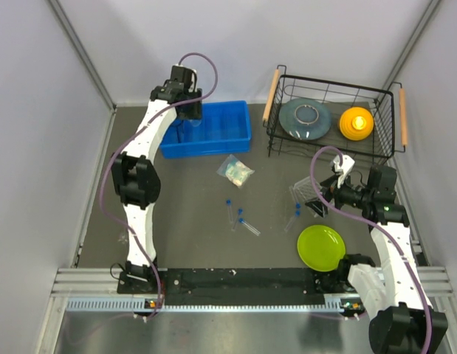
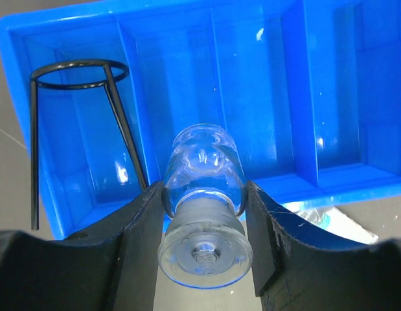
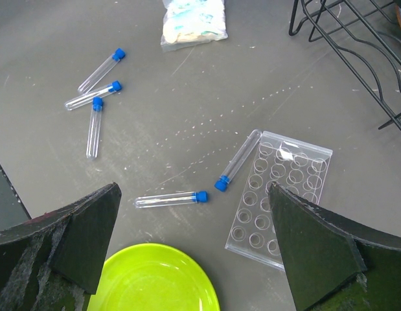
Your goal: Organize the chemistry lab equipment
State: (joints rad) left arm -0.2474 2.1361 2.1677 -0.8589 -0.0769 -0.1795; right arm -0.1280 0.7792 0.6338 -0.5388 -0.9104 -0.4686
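Observation:
My left gripper (image 2: 203, 217) is shut on a small clear jar (image 2: 203, 162), holding it by the neck over a blue divided bin (image 2: 265, 78). A black ring on legs stands in the bin's end compartment. My right gripper (image 3: 192, 220) hangs open above the table with nothing between its fingers. Below it lie two blue-capped clear tubes (image 3: 171, 199) (image 3: 238, 160) and the clear perforated rack (image 3: 278, 197), lying flat. Three more tubes (image 3: 93, 97) lie farther off. A clear plastic packet (image 1: 235, 169) lies just in front of the bin (image 1: 228, 125).
A lime-green plate (image 3: 155, 278) lies just under the right gripper, near the table's front. A black wire basket (image 1: 331, 147) at the back right holds a grey dish (image 1: 306, 118) and an orange bowl (image 1: 356, 123). White walls close in the table's sides.

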